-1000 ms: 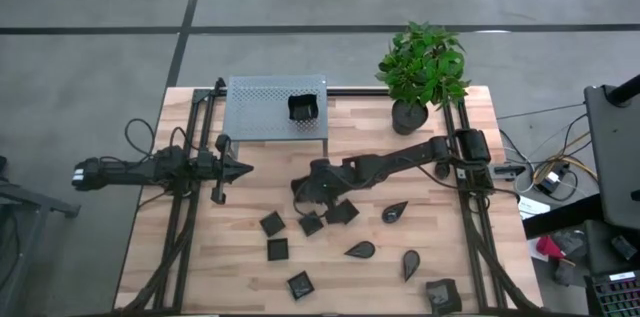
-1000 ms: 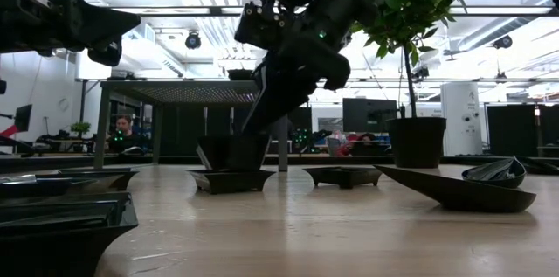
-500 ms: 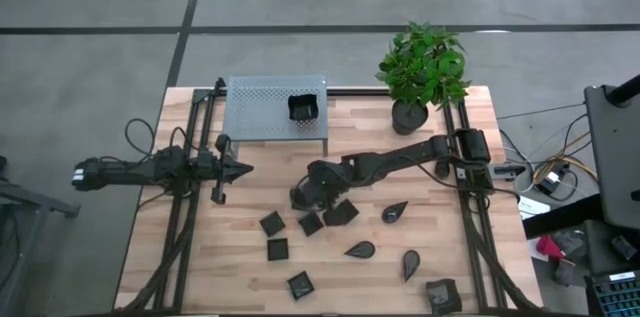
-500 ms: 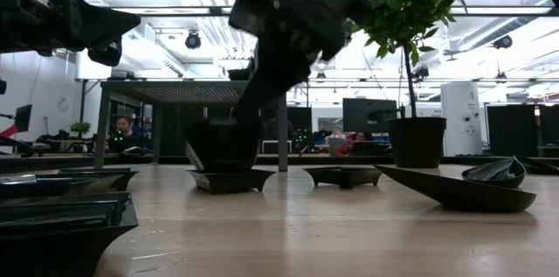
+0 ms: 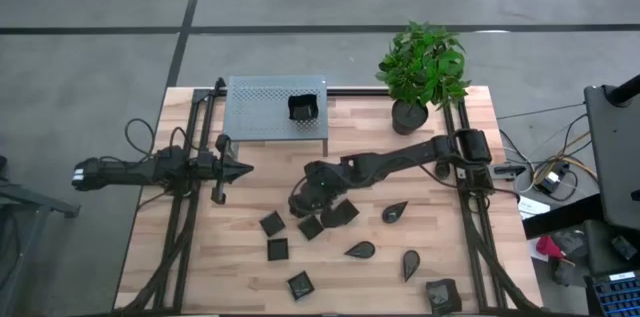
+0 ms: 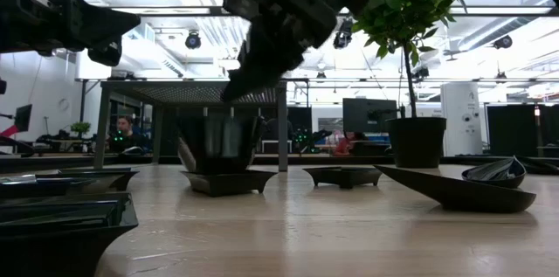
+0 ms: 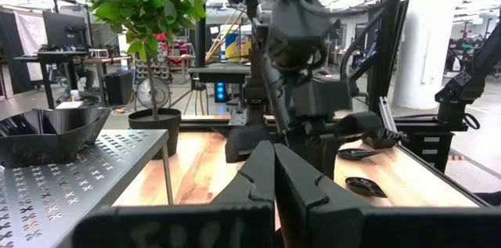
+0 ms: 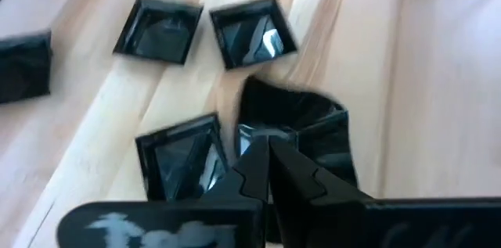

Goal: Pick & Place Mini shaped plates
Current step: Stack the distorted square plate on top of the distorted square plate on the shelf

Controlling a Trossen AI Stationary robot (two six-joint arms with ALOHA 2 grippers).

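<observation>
Risk sits with my right claw (image 5: 303,197), pinched shut on one wall of a square plate (image 6: 217,141) lifted above the surface (image 5: 470,247); it hangs tilted, could slip and strike the plates (image 5: 340,213) below. Left claw (image 5: 240,168) waits closed.

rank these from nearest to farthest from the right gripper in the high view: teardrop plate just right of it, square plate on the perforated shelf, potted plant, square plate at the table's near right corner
From the right gripper, shut and empty:
1. Teardrop plate, just to its right.
2. Square plate on the perforated shelf, straight behind it.
3. Potted plant, back right.
4. Corner square plate, front right edge, a little farther than the plant.
</observation>
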